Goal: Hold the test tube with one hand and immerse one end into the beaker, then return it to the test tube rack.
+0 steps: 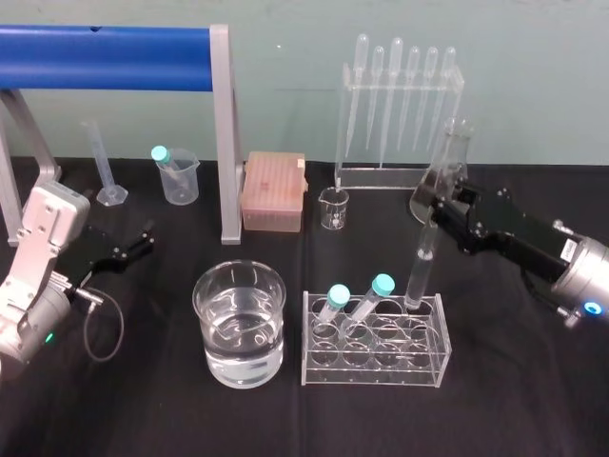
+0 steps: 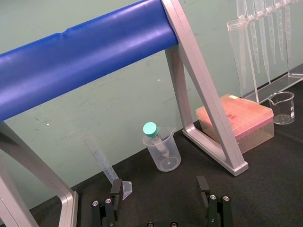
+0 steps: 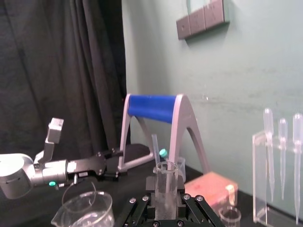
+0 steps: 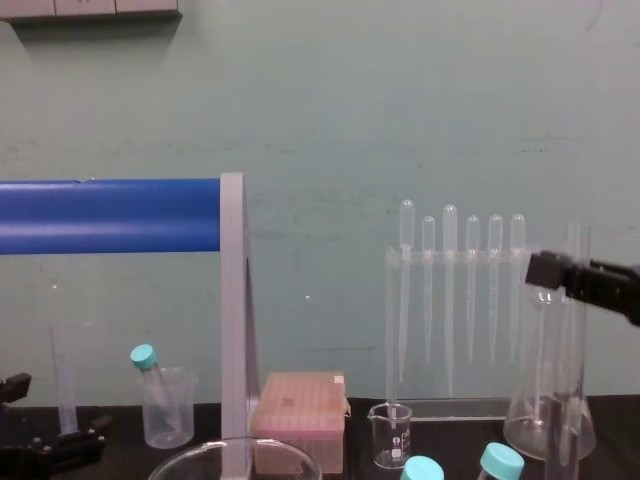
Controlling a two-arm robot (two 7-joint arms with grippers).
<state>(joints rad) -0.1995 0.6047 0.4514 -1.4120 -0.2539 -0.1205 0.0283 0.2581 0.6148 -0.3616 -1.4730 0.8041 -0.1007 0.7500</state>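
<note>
While the black table (image 1: pixel 514 409) carries the wide beaker (image 1: pixel 214 352), part full of clear liquid and left of the rack (image 1: pixel 376 373), I see the test tube (image 1: pixel 420 271) held nearly upright above the rack's back row (right-hand end). My right gripper (image 1: pixel 436 217) is pinching its upper end. My left gripper (image 1: pixel 145 245) rests far left with its fingers spread, holding nothing.

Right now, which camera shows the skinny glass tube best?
Head view: the whole test tube hangs above the rack, right pincer holding its top. Right wrist view catches its rim close up; chest view leaves it unclear.
</note>
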